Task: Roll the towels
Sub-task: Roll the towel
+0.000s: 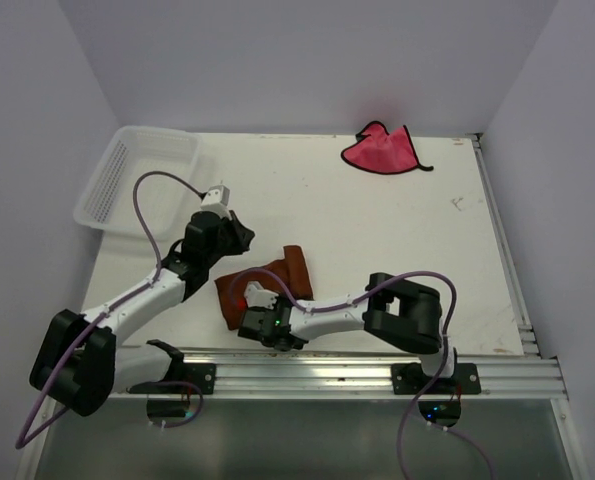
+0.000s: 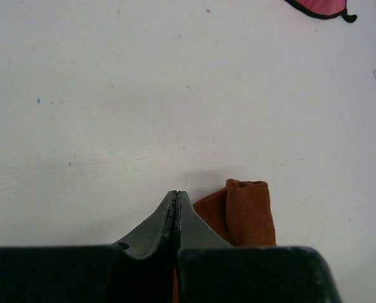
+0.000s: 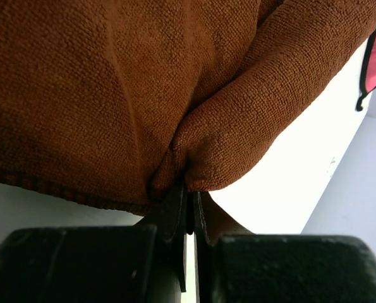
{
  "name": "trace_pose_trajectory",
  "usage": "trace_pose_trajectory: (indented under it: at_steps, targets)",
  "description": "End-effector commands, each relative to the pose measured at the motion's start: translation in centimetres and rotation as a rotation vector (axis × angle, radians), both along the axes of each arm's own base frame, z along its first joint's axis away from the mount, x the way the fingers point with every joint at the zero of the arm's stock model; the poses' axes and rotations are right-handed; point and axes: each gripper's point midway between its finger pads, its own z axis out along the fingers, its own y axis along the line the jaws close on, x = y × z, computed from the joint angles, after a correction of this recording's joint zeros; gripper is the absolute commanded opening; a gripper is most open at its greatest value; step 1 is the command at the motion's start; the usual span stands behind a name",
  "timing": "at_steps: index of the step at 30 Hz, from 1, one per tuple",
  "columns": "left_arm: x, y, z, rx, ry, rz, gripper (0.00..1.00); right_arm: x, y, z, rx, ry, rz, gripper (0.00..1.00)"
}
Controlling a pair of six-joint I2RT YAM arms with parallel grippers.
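Observation:
The rust-orange towel (image 1: 265, 287) lies near the table's front edge, its far right end curled into a short roll (image 1: 295, 264). My right gripper (image 1: 254, 299) sits low at the towel's near edge. In the right wrist view it (image 3: 189, 189) is shut, with the fuzzy fabric (image 3: 112, 95) puckered at its tips. My left gripper (image 1: 239, 237) hovers just beyond the towel's far left corner. Its jaws (image 2: 176, 197) are pressed together with nothing seen between the tips, and the rolled end (image 2: 246, 211) lies just to their right. The pink-red towel (image 1: 380, 150) lies crumpled at the far edge.
A white mesh basket (image 1: 137, 175) stands at the far left corner, partly overhanging the table's edge. A metal rail (image 1: 377, 365) runs along the near edge by the arm bases. Walls enclose the table on three sides.

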Motion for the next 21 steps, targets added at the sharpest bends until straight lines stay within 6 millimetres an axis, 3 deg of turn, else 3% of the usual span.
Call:
trace_pose_trajectory:
  at_steps: [1,5,11,17,21]
  targets:
    - [1.3,-1.6,3.3,0.004,-0.094,-0.109,0.02,0.1,1.3,0.4,-0.03,-0.022,0.03,0.0]
    - [1.9,-4.2,5.4,-0.046,-0.158,-0.239,0.02,0.0,2.0,0.2,-0.053,-0.015,0.046,0.0]
    - [1.6,-8.0,6.0,-0.112,-0.188,-0.43,0.0,-0.1,2.2,-0.6,-0.086,0.005,0.057,0.0]
    - [-0.1,-12.0,4.4,-0.099,-0.179,-0.582,0.0,-0.2,2.1,-1.3,-0.118,0.019,0.064,0.0]
    - [-0.7,-13.0,1.7,-0.11,-0.121,-0.61,0.0,-0.2,1.9,-1.5,-0.127,0.024,0.061,0.0]
